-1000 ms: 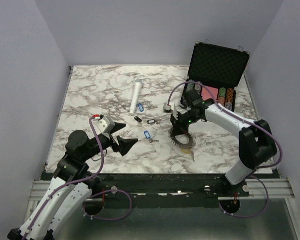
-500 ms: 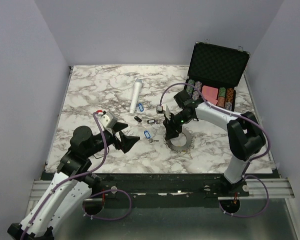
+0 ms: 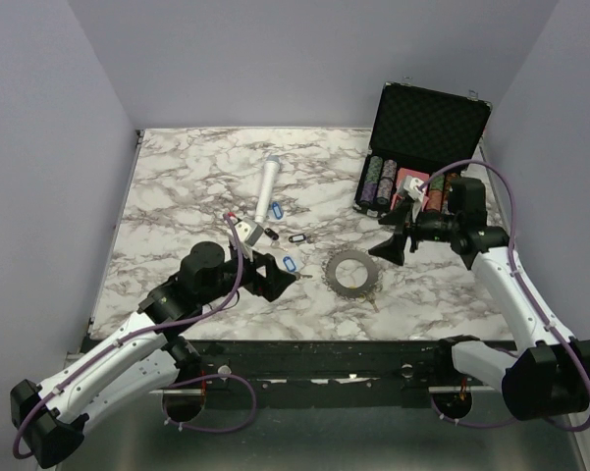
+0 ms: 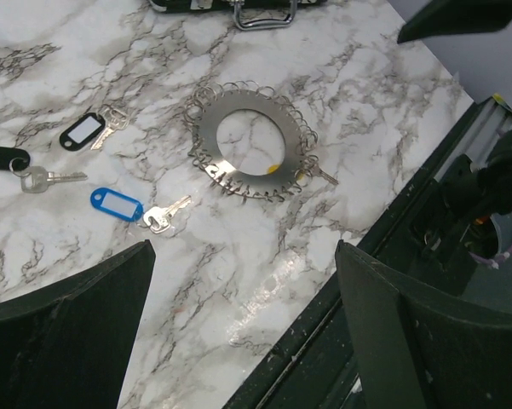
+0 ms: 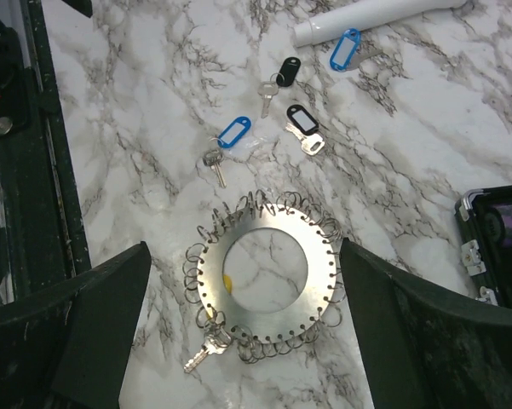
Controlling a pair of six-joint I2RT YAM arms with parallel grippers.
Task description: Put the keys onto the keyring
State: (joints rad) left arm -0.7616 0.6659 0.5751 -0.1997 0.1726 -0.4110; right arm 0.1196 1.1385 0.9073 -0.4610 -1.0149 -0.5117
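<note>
Both grippers hang above the worktop (image 3: 177, 186) with jaws spread wide and nothing in them. The keyring (image 4: 247, 181) lies flat, ahead of the left gripper (image 4: 243, 247) and a little toward its right finger. In the right wrist view it sits directly under the right gripper (image 3: 386, 247). One key (image 5: 200, 358) seems already hooked on a small wire loop at its rim.

The step in hand looks like a pick by the left gripper. The blue-tagged key (image 4: 119, 204) is its closest loose one, just ahead and nearer its left finger. Two black-tagged keys (image 4: 83, 132) lie farther out on that same side.

To do it well, the left gripper should shift toward its left finger until the blue tag is centred between the jaws. It should then descend straight and close across the tag's narrow width. The plastic tag likely gives more to pinch than the thin metal blade lying flat on the marble. The right gripper could drop onto the ring's plain band to pin it, since a light ring may slide while a key is being worked onto a loop.
</note>
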